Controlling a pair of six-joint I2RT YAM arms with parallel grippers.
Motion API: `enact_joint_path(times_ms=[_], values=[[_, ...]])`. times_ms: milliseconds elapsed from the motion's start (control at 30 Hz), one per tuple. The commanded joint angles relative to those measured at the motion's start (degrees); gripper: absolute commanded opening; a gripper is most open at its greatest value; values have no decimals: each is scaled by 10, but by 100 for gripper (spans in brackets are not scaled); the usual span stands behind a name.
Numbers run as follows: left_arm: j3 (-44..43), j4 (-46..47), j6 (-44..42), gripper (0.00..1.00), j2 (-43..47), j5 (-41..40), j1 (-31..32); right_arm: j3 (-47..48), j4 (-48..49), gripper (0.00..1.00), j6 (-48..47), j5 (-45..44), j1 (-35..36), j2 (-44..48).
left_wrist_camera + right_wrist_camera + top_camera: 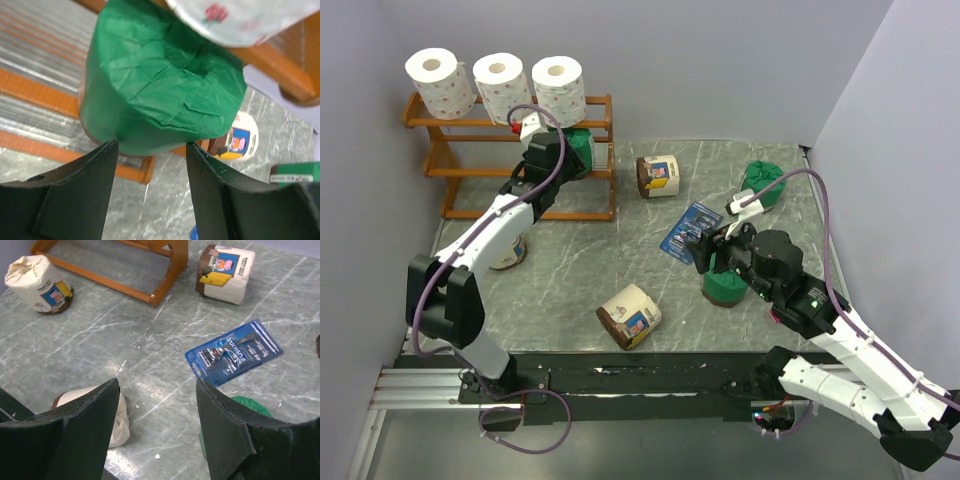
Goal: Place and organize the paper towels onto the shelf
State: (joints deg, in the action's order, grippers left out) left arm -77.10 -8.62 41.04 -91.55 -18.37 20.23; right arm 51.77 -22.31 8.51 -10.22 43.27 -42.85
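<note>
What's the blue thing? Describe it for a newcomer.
Start at the orange-brown wooden shelf, then look right across the grey marbled table. Between a cream-and-brown wrapped roll and a green-wrapped roll lies a dark-blue rectangular packet. It alone is flat.

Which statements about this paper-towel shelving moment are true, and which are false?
1. Three white rolls stand on the top tier of the shelf. True.
2. The blue razor packet lies on the shelf. False: it lies flat on the table, right of the shelf.
3. The right end effector grips a cream-and-brown roll. False: its jaws stand apart with nothing between them.
4. The left end effector is at the shelf, right up against a green roll. True.
5. All cream-and-brown rolls are shelved. False: all three sit on the table.
</note>
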Motion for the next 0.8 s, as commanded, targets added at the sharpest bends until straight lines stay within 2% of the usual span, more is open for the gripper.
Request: enact_joint_path(times_ms=[0,233,300,400,500,667,767], values=[[-41,48,-21,63,-19,-36,0,9,0,70,19,-38,2,7],[-18,36,-29,66,-12,-31,0,20,-45,70,49,-98,2,-22],[0,32,-26,66,15,-15,0,28,-81,70,60,-126,-5,-37],[42,19,-29,69,66,10,0,35,-130,70,83,-124,-33,-72],[77,-2,-32,75,119,31,0,35,-152,70,102,-72,-80,-102],[99,-62,-36,99,202,112,0,28,-175,70,110,-45,-118,-144],[117,-90,-53,96,246,127,0,31,-176,70,111,-38,-122,-164]])
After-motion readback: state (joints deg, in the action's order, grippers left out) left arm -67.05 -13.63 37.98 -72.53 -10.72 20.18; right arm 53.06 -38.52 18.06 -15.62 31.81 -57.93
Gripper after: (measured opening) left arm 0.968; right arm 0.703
